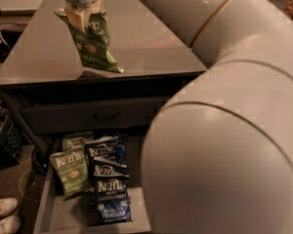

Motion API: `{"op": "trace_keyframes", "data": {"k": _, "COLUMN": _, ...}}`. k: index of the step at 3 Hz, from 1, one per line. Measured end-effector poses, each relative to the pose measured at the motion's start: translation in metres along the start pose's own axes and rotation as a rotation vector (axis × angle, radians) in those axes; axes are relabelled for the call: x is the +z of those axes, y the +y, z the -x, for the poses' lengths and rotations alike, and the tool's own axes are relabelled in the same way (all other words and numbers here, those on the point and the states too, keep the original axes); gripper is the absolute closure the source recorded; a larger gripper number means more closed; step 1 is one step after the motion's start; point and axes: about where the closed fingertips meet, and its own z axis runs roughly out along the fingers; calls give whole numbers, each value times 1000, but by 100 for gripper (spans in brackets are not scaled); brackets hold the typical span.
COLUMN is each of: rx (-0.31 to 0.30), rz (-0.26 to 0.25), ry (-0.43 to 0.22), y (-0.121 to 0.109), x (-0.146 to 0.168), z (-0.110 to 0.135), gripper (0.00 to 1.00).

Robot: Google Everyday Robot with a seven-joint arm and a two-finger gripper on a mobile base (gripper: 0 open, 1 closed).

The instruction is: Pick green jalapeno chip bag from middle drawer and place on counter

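We see the glossy grey counter (151,38) above the open middle drawer (44,204), which is stocked with chip bags.

On the drawer's paler floor we count two light-green Kettle bags (71,172) at the left, one half tucked behind the other, and overlapping dark blue Kettle bags (112,199) just beside them. The gripper (83,14) hangs over the counter's near-left part, clamped on the green jalapeno chip bag (93,45); we cannot tell whether its lower corner touches the top. White shoes (2,213) sit on the floor (14,184).
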Motion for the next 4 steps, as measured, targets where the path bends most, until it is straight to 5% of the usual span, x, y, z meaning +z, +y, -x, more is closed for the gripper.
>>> {"op": "trace_keyframes", "data": {"k": 4, "rx": 37, "rz": 97, "ry": 37, "y": -61, "x": 85, "z": 2, "gripper": 100}}
